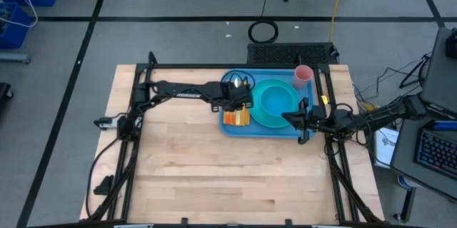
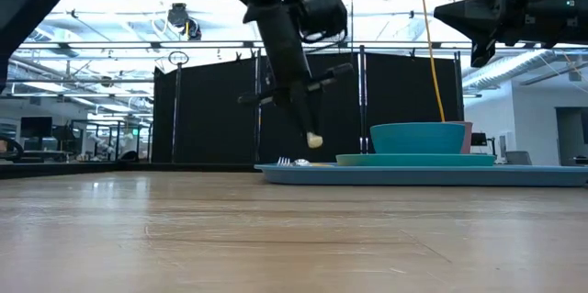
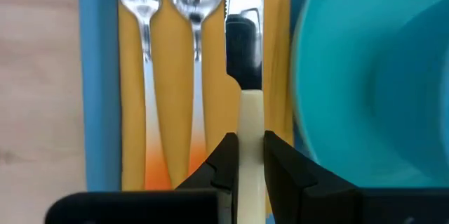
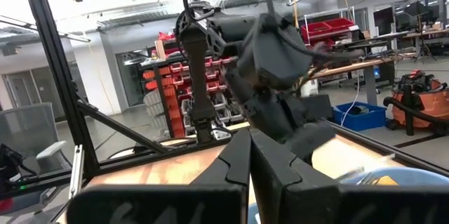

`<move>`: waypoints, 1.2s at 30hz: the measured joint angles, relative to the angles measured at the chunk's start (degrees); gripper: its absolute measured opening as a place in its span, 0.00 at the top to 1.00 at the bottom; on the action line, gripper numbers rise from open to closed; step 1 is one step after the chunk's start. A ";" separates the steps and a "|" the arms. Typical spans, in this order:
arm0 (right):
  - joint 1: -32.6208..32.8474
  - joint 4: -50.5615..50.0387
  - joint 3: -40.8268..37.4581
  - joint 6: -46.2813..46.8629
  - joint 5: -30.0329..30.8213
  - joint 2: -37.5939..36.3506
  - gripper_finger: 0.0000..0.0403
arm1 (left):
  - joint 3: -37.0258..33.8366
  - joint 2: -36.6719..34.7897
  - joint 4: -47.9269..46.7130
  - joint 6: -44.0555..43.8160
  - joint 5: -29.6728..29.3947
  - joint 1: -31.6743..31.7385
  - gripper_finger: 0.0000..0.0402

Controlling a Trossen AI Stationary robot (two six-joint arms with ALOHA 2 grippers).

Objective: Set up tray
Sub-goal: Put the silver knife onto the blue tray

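Jaws of the left gripper (image 3: 245, 155) clamp a knife (image 3: 243, 76) handle, its length parallel to the fork (image 3: 145, 55) and spoon (image 3: 189, 48) on the tray (image 1: 230, 129); right gripper (image 1: 303, 119) jaws together.

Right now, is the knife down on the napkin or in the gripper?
In the gripper. The left gripper is shut on the knife's cream handle; the blade hangs over the orange napkin beside the spoon and fork.

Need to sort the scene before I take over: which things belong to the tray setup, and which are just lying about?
Belongs to the job:
tray
plate
bowl
pink cup
orange napkin
fork
spoon
knife, held by left gripper

Just lying about:
cable coil on the floor
right gripper, shut, waiting
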 joint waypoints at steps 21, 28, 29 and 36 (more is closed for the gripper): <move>0.00 0.25 -0.01 -0.02 0.00 0.07 1.00 | 0.02 3.95 4.03 3.29 5.57 2.73 0.89; 0.01 0.24 0.00 -0.02 0.00 0.04 1.00 | 0.01 4.92 6.68 3.93 6.77 2.69 0.89; 0.02 0.23 -0.02 -0.02 0.00 0.05 1.00 | 0.00 4.93 6.53 3.93 6.72 2.69 0.89; 0.00 0.26 -0.02 -0.02 0.00 0.07 1.00 | 0.00 5.30 6.06 3.51 6.50 2.95 0.89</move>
